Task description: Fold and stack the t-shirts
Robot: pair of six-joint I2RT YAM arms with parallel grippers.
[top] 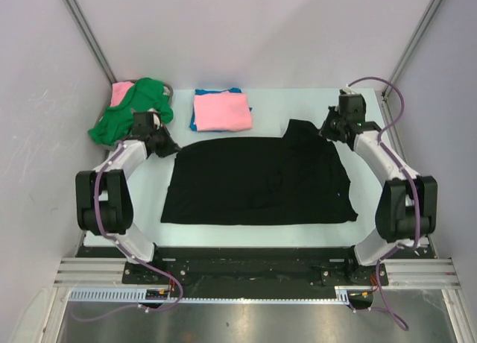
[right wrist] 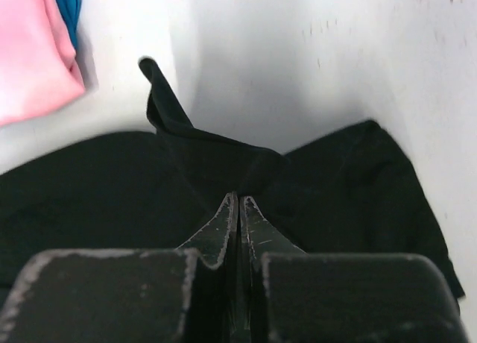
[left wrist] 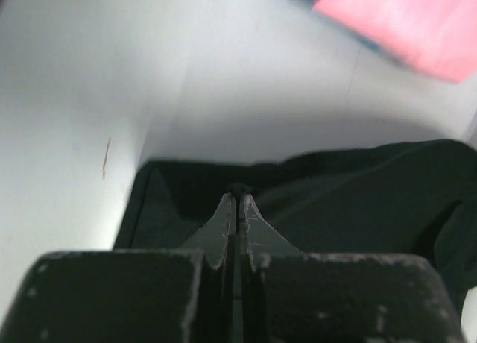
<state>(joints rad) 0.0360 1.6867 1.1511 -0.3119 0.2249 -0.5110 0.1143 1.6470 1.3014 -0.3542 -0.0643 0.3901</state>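
**A:** Where is the large black cloth t-shirt [top: 253, 183] lying?

**B:** It is lying spread across the middle of the pale desk [top: 313, 104], with its right part doubled over itself. From overhead it is reading as one dark mass, so seams and folds are hard to make out.

**A:** And the left hand [left wrist: 237, 199]?

**B:** It is sitting at that shirt's far left corner, fingers pressed together. Black cloth is reaching right up to the tips, but I cannot tell whether a fold is caught between them.

**A:** The right hand [right wrist: 238, 199]?

**B:** It is closed tight at the shirt's far right corner. It is pinching a ridge of black cloth that is rising to the tips, and a sleeve-like flap is standing up just beyond.

**A:** What else is showing?

**B:** Beyond the shirt's far edge, a folded pink cloth t-shirt [top: 221, 110] is lying on a blue cloth t-shirt [top: 194, 121], which is peeking out only at the edges. Off the shirt's far left corner, a crumpled green cloth t-shirt [top: 130, 108] is covering most of another pink cloth [top: 119, 92].
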